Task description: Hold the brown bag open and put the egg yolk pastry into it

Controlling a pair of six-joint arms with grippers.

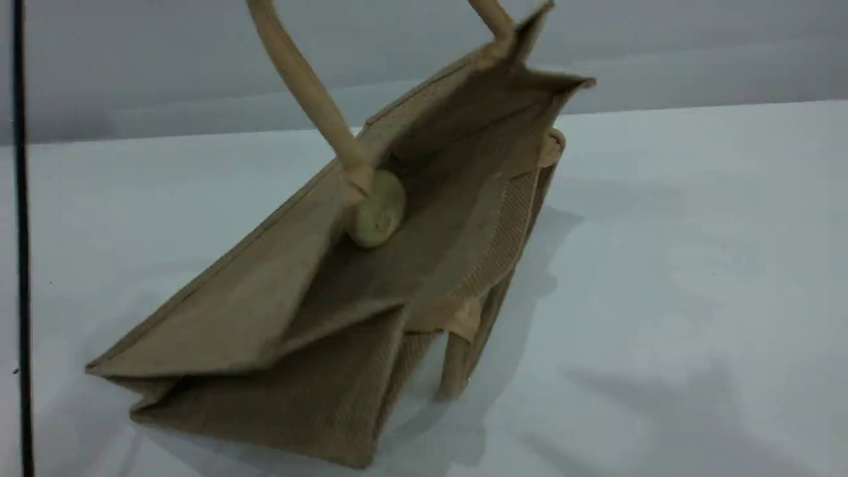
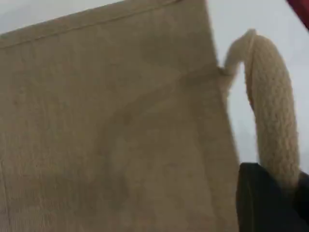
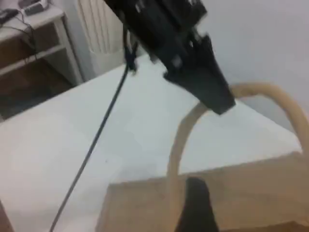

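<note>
The left end effector pinched the bag's handle, pastry lying inside below it; the right end effector stood spread above the bag.

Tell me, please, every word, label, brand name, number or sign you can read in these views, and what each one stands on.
None: no view shows readable text.
The brown bag is plain woven cloth without print; its handle is bare.
The egg yolk pastry carries no mark.
Items on the background shelf are too blurred to read.
</note>
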